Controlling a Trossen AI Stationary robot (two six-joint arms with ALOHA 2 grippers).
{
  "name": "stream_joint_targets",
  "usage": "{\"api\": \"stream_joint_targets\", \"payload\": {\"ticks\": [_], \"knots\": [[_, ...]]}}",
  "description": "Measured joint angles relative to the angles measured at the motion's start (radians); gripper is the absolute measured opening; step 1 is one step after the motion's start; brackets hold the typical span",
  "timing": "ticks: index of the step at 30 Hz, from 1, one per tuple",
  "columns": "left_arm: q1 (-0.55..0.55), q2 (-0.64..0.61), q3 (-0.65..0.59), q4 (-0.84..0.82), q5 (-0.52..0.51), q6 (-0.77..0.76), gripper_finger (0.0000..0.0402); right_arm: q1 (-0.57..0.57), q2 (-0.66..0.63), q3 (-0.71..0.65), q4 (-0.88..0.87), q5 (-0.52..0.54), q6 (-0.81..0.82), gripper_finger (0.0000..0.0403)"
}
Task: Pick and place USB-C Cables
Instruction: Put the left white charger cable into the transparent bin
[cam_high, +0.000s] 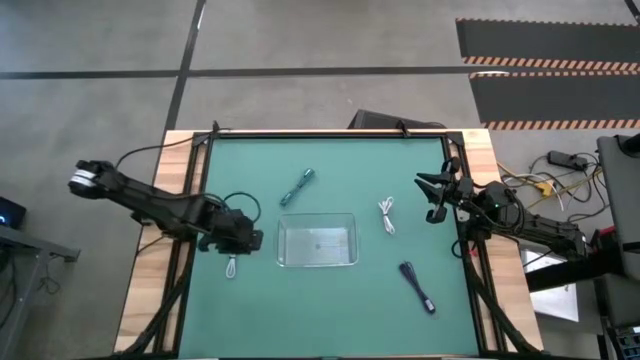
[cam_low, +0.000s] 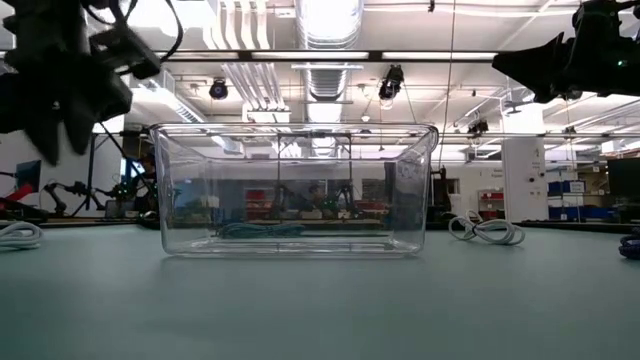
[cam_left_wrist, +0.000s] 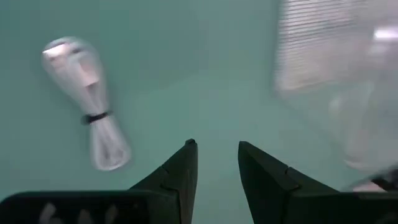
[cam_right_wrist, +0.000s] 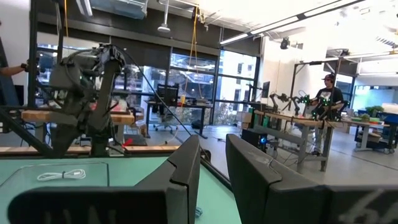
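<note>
Four bundled USB-C cables lie flat on the green mat around an empty clear tray (cam_high: 318, 242): a teal one (cam_high: 298, 187) beyond it, a white one (cam_high: 388, 215) to its right, a black one (cam_high: 417, 286) at the near right, and a second white one (cam_high: 232, 266) to its left. My left gripper (cam_high: 248, 241) hangs tilted down just left of the tray. In the left wrist view it (cam_left_wrist: 214, 163) is open and empty, with that white cable (cam_left_wrist: 87, 102) beside and ahead of the fingers. My right gripper (cam_high: 432, 195) waits raised at the right edge, open (cam_right_wrist: 211, 168).
The tray's clear wall (cam_left_wrist: 336, 74) stands close beside my left gripper. In the low view the tray (cam_low: 295, 190) fills the middle, with white cables on either side (cam_low: 18, 235) (cam_low: 487, 230). Bare mat lies along the table's near edge.
</note>
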Motion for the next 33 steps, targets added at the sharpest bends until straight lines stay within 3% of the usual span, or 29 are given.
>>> {"api": "stream_joint_targets", "payload": {"ticks": [3,16,33], "knots": [[0.000,0.037,-0.001,-0.030,0.046,0.001,0.0099,0.000,0.000,0.000,0.000,0.000,0.001,0.0068],[-0.018,0.195,-0.001,-0.061,0.057,0.030,0.0099,0.000,0.000,0.000,-0.001,0.000,0.002,0.0068],[-0.028,0.275,-0.007,-0.131,0.045,0.041,0.0099,0.000,0.000,0.000,-0.001,0.000,0.000,0.0068]]}}
